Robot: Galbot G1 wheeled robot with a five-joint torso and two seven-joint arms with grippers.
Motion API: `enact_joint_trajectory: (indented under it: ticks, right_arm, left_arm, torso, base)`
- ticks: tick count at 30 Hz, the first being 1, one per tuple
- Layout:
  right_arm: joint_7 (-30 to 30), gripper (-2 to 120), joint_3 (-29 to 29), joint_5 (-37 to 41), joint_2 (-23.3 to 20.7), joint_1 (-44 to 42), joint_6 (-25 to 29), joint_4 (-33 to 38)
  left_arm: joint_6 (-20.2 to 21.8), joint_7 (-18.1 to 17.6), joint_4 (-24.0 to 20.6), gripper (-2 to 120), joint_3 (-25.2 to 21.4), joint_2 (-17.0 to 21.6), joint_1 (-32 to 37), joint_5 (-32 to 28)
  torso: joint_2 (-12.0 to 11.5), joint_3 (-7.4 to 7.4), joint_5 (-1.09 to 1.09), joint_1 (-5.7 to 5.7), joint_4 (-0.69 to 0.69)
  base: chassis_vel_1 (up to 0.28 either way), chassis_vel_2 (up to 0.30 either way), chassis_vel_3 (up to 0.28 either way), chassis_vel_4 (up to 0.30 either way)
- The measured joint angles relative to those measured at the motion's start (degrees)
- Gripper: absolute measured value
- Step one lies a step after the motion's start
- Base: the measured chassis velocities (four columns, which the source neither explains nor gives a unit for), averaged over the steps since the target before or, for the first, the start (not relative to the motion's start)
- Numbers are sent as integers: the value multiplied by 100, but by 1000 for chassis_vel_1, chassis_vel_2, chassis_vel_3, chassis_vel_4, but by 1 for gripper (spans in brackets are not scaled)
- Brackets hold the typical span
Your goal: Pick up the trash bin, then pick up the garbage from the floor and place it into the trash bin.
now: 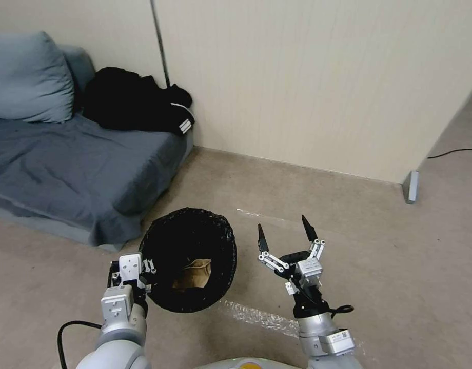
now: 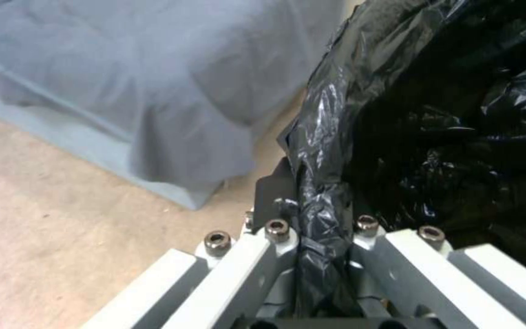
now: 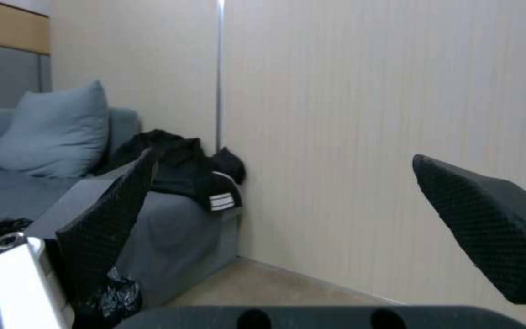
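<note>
So your left gripper (image 1: 143, 266) is clamped on the rim of the trash bin (image 1: 215, 246) at about its 9 o'clock, pinching the black bag liner (image 2: 324, 151) between its fingers. The bin sits low and centre in the head view, with a crumpled tan paper bag (image 1: 195, 273) inside. Your right gripper (image 1: 286, 234) hangs at the bin's 3 o'clock, fingers spread wide, holding nothing. The grey sofa (image 1: 66, 169) is at the bin's 10 o'clock

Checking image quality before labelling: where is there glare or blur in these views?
Head view: sharp, with a pale sheen on the floor beside the trash bin. Left wrist view: glints on the black liner, soft sofa behind. Right wrist view: near fingertips slightly blurred.
</note>
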Motion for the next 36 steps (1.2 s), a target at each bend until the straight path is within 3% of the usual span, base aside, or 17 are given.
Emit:
enact_joint_trajectory:
  ticks: [6,14,36]
  right_arm:
    - [-23,100,48,31,-119,168,-38,-137]
    - [-110,100,171,180,-294,273,-75,-99]
    - [-417,100,403,391,-616,413,-107,2]
  left_arm:
    - [11,2,-5,1,-8,35,19,1]
    - [12,2,-38,1,-26,84,71,2]
    - [-30,28,-98,1,-95,141,244,30]
  torso:
    - [0,0,27,0,3]
    - [-1,0,9,0,1]
    - [-1,0,4,0,2]
  base:
    - [89,86,85,80]
    - [109,113,105,111]
    - [126,123,128,132]
